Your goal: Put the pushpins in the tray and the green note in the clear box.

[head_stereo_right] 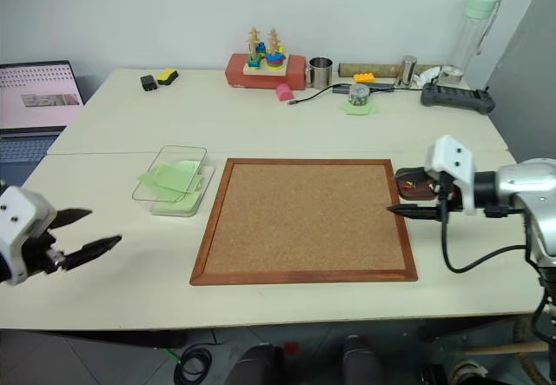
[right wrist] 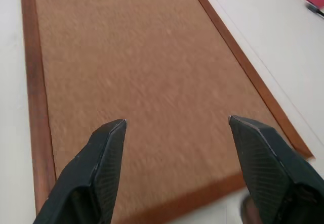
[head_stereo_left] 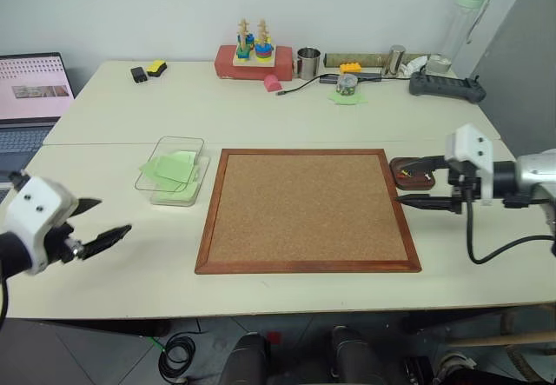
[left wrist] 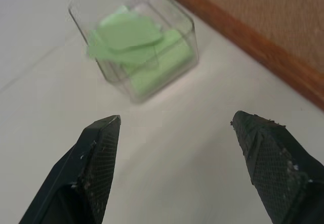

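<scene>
From my seat the job looks close to finished, as far as I can judge: the corkboard [head_stereo_left: 307,210] in the middle of the desk [head_stereo_left: 261,116] is bare, no pin and no paper on it that I can make out. The clear box [head_stereo_left: 176,170] sits just beside the board's left edge, and a green note [head_stereo_left: 170,169] lies across the top of a small heap of like green sheets inside it, one corner poking over the rim; I take that half of the task as done. The tray [head_stereo_left: 411,173] sits just off the board's right edge, partly hidden behind my right arm, and I can see a speck of red and something pale inside it, which I read as the pushpins [head_stereo_left: 406,173], though they are too small for me to be sure both are there. My left pincer [head_stereo_left: 94,221] hangs over bare desk near the front left, well apart from the box, fingers spread and nothing between them. My right pincer [head_stereo_left: 415,182] hovers at the board's right edge, just in front of the tray, likewise spread wide and empty; its wrist view looks down the length of the board. What is left, I think, is only to confirm the pushpins in the tray and pull both arms clear
</scene>
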You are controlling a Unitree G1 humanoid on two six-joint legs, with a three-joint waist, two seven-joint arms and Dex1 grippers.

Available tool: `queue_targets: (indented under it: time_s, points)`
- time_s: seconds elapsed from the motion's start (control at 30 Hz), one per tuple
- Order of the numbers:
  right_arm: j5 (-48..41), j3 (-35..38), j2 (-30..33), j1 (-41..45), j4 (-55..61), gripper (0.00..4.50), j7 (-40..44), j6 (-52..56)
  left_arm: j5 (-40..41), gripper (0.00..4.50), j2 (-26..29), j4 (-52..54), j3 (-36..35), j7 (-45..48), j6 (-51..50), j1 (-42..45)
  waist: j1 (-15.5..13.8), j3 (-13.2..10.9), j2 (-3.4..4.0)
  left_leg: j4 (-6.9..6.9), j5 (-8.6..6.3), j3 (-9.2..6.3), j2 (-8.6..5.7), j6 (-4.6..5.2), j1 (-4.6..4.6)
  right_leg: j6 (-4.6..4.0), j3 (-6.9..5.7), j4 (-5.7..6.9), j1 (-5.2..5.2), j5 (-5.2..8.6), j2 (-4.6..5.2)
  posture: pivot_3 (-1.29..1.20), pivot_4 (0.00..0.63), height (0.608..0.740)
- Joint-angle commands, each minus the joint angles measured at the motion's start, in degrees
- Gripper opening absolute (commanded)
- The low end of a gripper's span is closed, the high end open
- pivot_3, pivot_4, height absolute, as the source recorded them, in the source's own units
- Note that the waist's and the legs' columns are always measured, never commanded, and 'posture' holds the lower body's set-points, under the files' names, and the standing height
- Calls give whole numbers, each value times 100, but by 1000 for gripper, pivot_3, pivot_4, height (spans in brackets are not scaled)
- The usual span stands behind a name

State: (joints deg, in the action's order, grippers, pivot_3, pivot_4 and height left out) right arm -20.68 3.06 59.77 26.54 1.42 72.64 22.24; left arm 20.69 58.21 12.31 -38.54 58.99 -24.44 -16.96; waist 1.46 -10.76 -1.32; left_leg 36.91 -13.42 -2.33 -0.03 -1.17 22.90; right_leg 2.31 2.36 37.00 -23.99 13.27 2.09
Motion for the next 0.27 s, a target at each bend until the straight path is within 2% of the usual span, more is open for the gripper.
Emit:
queue_targets:
  time_s: [0.03,0.27]
  points:
    - [25,586,407,-197,-396,3338,201,-292,80,3751,138,-77,-421,324,186,6,-4,0,0,1,0,18,8,0,-1,1,-1,1,0,0,5,0,150,740]
    - [85,695,538,-353,-669,3338,231,-412,242,3751,251,-253,-237,486,159,515,31,0,-1,-2,0,100,70,0,-3,0,2,3,-6,0,-11,0,150,740]
